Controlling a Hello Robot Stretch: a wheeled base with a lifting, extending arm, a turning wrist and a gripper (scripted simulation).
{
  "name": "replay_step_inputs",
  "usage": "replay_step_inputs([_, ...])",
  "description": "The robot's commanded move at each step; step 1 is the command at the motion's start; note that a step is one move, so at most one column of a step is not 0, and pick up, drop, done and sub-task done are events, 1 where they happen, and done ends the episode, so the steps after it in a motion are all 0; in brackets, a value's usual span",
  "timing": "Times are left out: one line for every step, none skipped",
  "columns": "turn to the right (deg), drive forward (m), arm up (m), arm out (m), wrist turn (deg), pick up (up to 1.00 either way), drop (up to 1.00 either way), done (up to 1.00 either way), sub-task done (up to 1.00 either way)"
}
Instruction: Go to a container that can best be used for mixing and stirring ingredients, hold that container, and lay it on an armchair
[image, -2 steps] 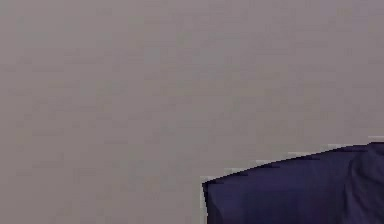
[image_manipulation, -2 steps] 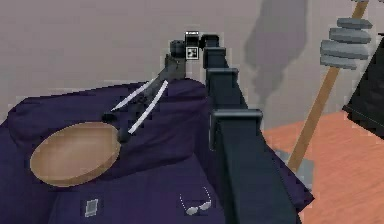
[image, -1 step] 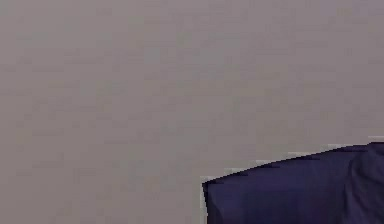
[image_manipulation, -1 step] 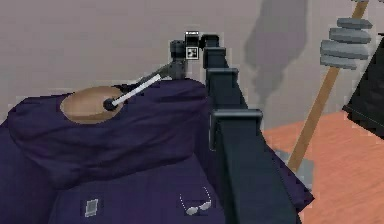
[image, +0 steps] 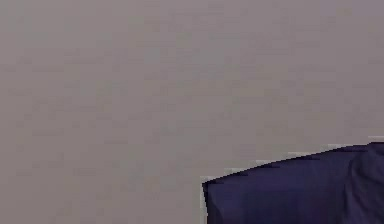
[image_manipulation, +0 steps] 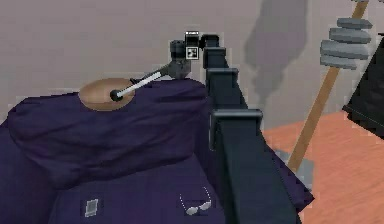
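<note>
A large dark purple armchair (image_manipulation: 90, 150) takes up the left and middle of the arm side view, set against a plain grey wall (image_manipulation: 70, 35). In front of its upper edge, at the gripper, is a shallow round tan bowl (image_manipulation: 98, 90). This is the best match for the mixing container the task names. Whether it rests on the upholstery or hangs in the air cannot be made out.

The robot's arm (image_manipulation: 235, 140), a dark square bar, rises from the bottom edge and reaches out over the chair. At its far end the gripper (image_manipulation: 118, 96) stretches one thin pale rod (image_manipulation: 145, 80) down and to the left, and its tip meets the bowl's near rim. It cannot be told whether the gripper holds it.

The task looks nearly complete: the bowl has been found and brought to the armchair, though the pictures do not show whether it has been laid there yet. What likely remains is laying it on the chair and releasing it, if that is not done, and drawing the arm back.

The bowl is the one container in sight. Its inside appears as plain tan, and nothing can be made out in it.

Lower on the seat lie a pair of glasses (image_manipulation: 196, 205) and a small grey object (image_manipulation: 90, 207). At the right, a wooden pole (image_manipulation: 318, 105) carries grey discs above an orange floor (image_manipulation: 290, 135).

In the forward view, a corner of purple cushion (image: 300, 185) sits at the lower right against grey wall.
</note>
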Motion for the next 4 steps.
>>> replay_step_inputs([0.0, 0.00, -0.34, 0.00, 0.0, 0.00, 0.00, 0.00, 0.00])
replay_step_inputs([0.0, 0.00, -0.32, 0.00, 0.0, 0.00, 0.00, 0.00, 0.00])
replay_step_inputs([0.0, 0.00, 0.00, 0.00, 0.0, 0.00, 1.00, 0.00, 0.00])
replay_step_inputs([0.0, 0.00, 0.10, 0.00, 0.0, 0.00, 0.00, 0.00, 0.00])
